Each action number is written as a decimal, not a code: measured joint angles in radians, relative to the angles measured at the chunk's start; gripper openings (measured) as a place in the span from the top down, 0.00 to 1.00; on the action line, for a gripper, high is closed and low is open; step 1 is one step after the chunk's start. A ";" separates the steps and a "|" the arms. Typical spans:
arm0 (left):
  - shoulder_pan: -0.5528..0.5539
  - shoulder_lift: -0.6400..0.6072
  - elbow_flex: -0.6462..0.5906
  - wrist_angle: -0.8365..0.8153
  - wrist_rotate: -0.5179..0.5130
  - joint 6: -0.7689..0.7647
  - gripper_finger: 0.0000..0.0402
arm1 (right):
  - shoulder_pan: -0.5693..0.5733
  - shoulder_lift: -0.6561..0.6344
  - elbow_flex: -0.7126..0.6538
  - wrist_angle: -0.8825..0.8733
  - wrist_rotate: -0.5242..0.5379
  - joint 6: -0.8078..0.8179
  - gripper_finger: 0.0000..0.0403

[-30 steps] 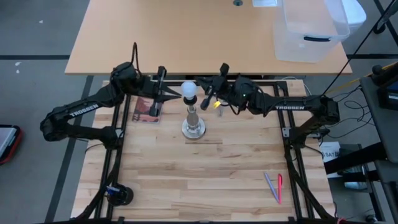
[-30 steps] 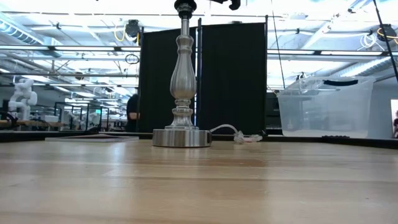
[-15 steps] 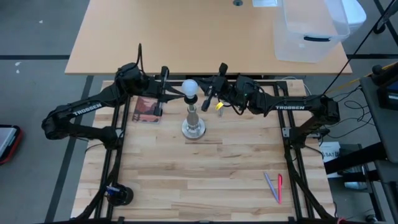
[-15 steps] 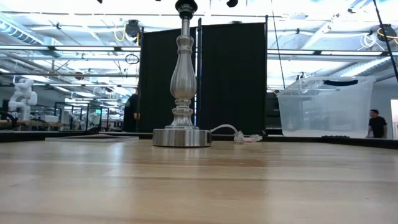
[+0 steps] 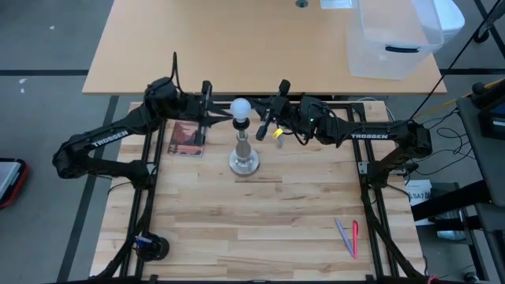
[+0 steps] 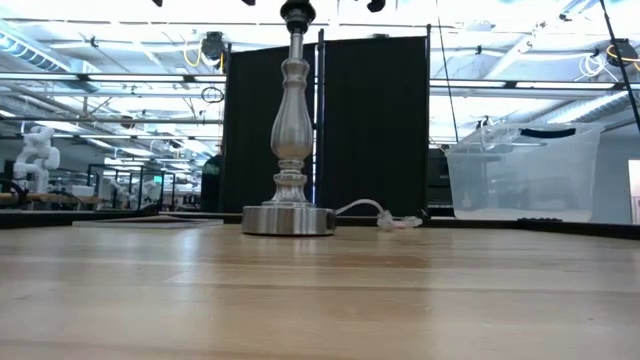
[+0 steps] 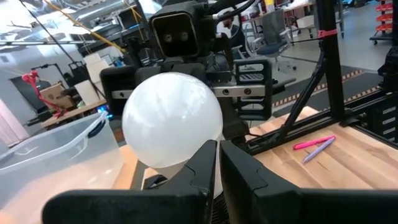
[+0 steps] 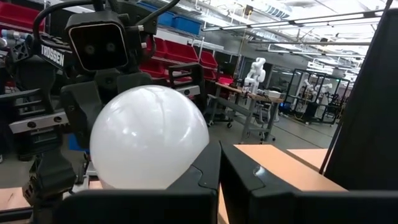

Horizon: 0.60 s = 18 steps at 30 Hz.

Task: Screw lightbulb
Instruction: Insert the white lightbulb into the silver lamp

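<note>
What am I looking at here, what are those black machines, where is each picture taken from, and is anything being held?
These are two robot arms at a wooden table. One picture looks straight down from above, one looks level across the tabletop, and two come from cameras on the arms' wrists. In the middle stands a silver lamp stand with a white lightbulb on top. The left tool and the right tool sit on either side of the bulb, both shut; each wrist picture shows closed fingers right by it, but whether they touch it I cannot tell. Also on the table: a reddish card, two pens and a clear plastic bin on the farther desk.
</note>
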 joint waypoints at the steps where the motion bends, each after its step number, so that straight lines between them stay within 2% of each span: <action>1: 0.004 0.000 0.000 -0.001 -0.001 0.000 0.93 | 0.001 0.000 0.000 -0.002 0.003 0.000 1.00; 8: 0.021 0.000 0.000 -0.011 -0.014 0.000 0.93 | 0.015 -0.001 0.000 -0.021 0.039 -0.001 1.00; 18: 0.060 0.002 0.000 -0.028 -0.053 -0.001 0.93 | 0.043 0.000 0.000 -0.037 0.017 -0.004 1.00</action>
